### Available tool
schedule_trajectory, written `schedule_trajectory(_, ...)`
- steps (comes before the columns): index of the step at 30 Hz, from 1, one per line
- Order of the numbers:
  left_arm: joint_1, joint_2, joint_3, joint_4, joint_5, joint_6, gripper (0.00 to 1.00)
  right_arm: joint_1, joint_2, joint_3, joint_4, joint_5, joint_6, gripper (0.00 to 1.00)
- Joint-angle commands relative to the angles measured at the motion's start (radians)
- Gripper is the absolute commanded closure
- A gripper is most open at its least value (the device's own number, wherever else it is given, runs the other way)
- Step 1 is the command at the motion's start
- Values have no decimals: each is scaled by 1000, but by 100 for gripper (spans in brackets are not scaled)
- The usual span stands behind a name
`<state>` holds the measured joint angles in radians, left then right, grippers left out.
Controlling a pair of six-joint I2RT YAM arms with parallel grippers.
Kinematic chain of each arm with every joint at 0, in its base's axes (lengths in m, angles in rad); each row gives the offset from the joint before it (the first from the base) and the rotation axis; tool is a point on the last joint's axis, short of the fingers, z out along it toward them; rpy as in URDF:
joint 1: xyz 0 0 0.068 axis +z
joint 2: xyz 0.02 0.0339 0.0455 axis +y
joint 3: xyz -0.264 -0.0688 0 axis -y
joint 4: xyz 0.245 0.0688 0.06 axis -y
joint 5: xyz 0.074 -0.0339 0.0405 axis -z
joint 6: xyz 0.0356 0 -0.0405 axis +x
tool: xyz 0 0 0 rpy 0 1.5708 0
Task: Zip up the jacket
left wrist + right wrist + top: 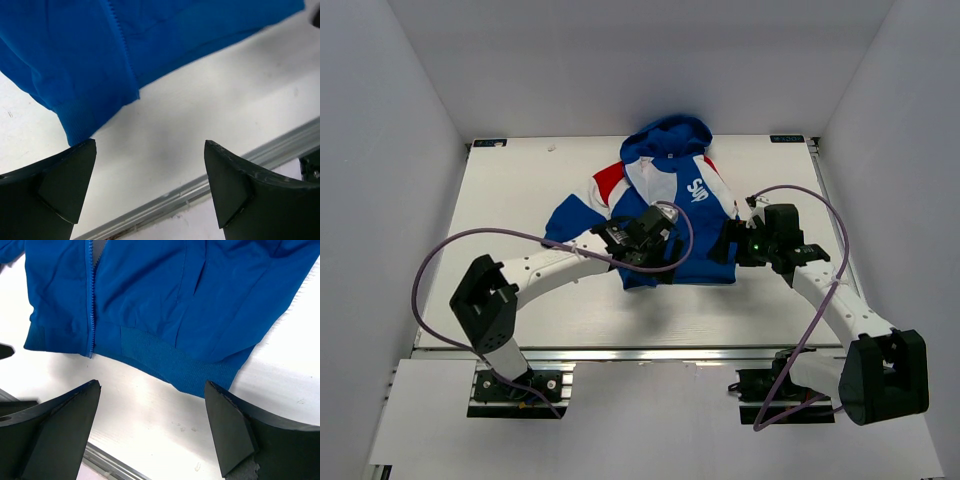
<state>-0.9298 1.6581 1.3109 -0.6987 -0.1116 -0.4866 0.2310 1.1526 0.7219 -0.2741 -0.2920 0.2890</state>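
The jacket (pixel 670 195) lies flat in the middle of the table, blue with red shoulders, white panels and its hood at the far side. My left gripper (pixel 655 256) hovers over its lower hem, open and holding nothing. In the left wrist view the left gripper (pixel 150 146) frames bare table just below the hem (pixel 85 120), and the zipper (pixel 120 47) runs up above it. My right gripper (pixel 726 248) stands open at the jacket's lower right corner. In the right wrist view the right gripper (pixel 152 386) is just short of the ribbed hem (pixel 165 362), and the zipper (pixel 91 305) is joined near the hem.
An aluminium rail (pixel 200 186) runs along the table's near edge, also visible in the right wrist view as a rail (pixel 112 466). White walls close in the table (pixel 520 200) on three sides. Purple cables (pixel 520 236) loop over both arms.
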Motion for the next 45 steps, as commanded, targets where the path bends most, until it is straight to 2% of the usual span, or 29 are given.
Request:
schedule_trajectory(1,35,50,34,7,3,-18,5,2,-19,-2,24,-4,10,11)
schedule_trajectory(5,43,130,62,-30,-16,-13,10,1,-21,-9,21,4,7,11)
schedule_trajectory(7,43,156,53,-27,-92,-27,11,1,-21,-18,26,4,9,11)
schedule_trajectory(15,46,262,68,-1,-108,-70,30,1,-17,-32,29,5,12,11)
schedule_trajectory(20,46,299,60,-22,-169,-112,34,1,-17,-39,30,11,15,11)
schedule_trajectory(27,46,336,60,14,-123,-119,46,1,-16,-47,24,22,18,11)
schedule_trajectory(28,46,339,62,15,-123,-118,50,1,-14,-49,23,27,16,11)
schedule_trajectory(30,48,345,64,15,-122,-112,65,1,-14,-49,23,28,16,11)
schedule_trajectory(31,49,345,65,13,-120,-109,80,1,-10,-49,23,28,18,11)
schedule_trajectory(32,49,345,65,13,-120,-106,88,1,-10,-49,23,28,16,11)
schedule_trajectory(35,48,327,67,13,-108,-90,98,1,-4,-52,23,22,12,11)
schedule_trajectory(38,49,286,51,30,-94,-70,95,2,7,-53,23,2,1,11)
schedule_trajectory(41,55,253,56,25,-36,-29,84,1,13,-52,21,-22,-11,11)
schedule_trajectory(45,55,214,89,-34,53,43,34,1,4,-47,15,-29,-27,11)
